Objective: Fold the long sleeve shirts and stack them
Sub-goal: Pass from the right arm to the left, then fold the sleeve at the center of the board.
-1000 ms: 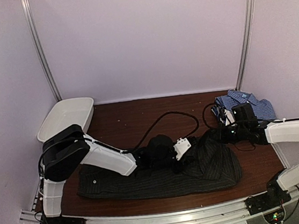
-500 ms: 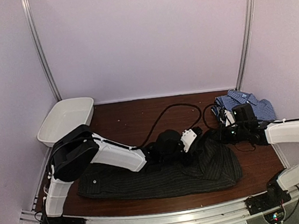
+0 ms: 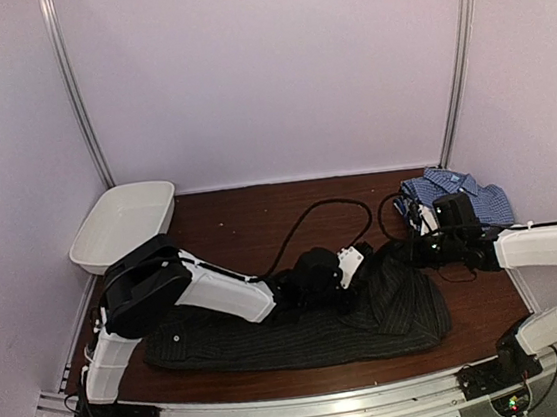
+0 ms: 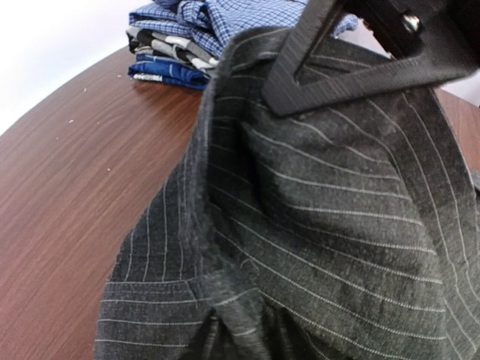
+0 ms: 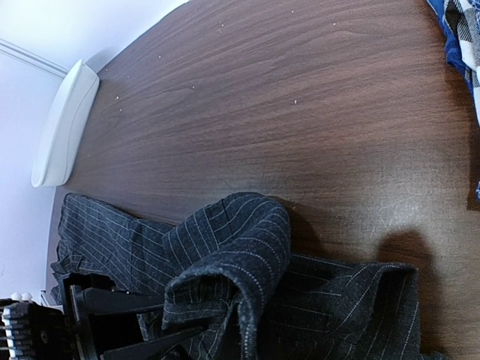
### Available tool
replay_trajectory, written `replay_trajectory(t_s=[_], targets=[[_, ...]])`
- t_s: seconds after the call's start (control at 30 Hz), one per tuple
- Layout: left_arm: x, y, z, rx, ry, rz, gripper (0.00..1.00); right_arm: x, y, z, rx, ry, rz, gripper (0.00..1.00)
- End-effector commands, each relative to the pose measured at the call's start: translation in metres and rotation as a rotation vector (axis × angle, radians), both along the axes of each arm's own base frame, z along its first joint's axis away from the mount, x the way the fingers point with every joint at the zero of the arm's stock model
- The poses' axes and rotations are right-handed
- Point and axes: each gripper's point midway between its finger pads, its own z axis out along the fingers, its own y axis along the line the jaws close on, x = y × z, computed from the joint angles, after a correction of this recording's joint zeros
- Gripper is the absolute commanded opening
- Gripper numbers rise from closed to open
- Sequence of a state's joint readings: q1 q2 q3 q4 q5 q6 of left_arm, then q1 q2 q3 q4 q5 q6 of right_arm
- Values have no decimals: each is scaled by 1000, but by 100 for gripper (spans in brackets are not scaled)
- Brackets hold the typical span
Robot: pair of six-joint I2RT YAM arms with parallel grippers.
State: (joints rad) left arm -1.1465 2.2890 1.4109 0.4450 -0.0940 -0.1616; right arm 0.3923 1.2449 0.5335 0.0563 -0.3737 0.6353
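The black pinstripe shirt point(image 3: 273, 335) lies spread along the front of the table, its right part bunched and lifted. My left gripper point(image 3: 357, 258) reaches right across it and is closing on a raised fold; in the left wrist view the cloth point(image 4: 337, 225) runs into the jaws. My right gripper point(image 3: 411, 246) holds the shirt's far right edge; its black finger point(image 4: 330, 67) shows on the cloth. In the right wrist view the fold point(image 5: 232, 255) rises toward the hidden jaws. The blue-and-white check shirt point(image 3: 463, 195) lies folded at the back right.
A white oval tub point(image 3: 124, 221) stands at the back left and also shows in the right wrist view point(image 5: 64, 124). A black cable point(image 3: 329, 210) loops over the table's middle. The check shirt point(image 4: 225, 19) tops a stack of other folded cloth.
My left gripper moved right and away from me, then eased slightly back. The right arm has stayed in place.
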Motion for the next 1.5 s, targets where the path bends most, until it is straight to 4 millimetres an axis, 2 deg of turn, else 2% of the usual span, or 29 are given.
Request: replay_trajectory(t_s=[0.0,0.03,0.13,0.27,0.47,0.63,0.73,0.8,0.9,1.03,1.17,1.3,1.47], targets=[[-2,2,21,-34,-24,-6,12,0,-5,4,-3,-23,-9,0],[-1,4,27,-26,-31,-11,0,0,-6,4,-8,-25,-10,0],[2,12,50,13,-36,-44,0,0,-8,5,-29,-32,-7,0],[8,32,82,105,-21,-106,0,-5,-3,7,-42,-49,53,0],[-10,54,121,273,-15,-268,0,-20,14,7,-3,-64,190,9],[-32,60,168,297,16,-376,0,-43,25,10,48,-54,283,27],[-40,70,199,290,3,-389,0,-57,28,22,89,-76,324,47],[-48,77,212,291,9,-413,0,-66,27,31,104,-82,338,57],[-65,82,220,326,9,-448,0,-76,26,55,130,-129,358,65],[-101,82,215,419,-30,-537,0,-83,24,90,144,-200,365,67],[-121,84,221,455,-33,-543,0,-87,18,119,127,-263,355,71],[-144,92,232,488,-47,-543,0,-80,10,132,70,-285,315,72],[-178,99,261,452,-108,-591,0,-65,3,124,13,-249,257,73]])
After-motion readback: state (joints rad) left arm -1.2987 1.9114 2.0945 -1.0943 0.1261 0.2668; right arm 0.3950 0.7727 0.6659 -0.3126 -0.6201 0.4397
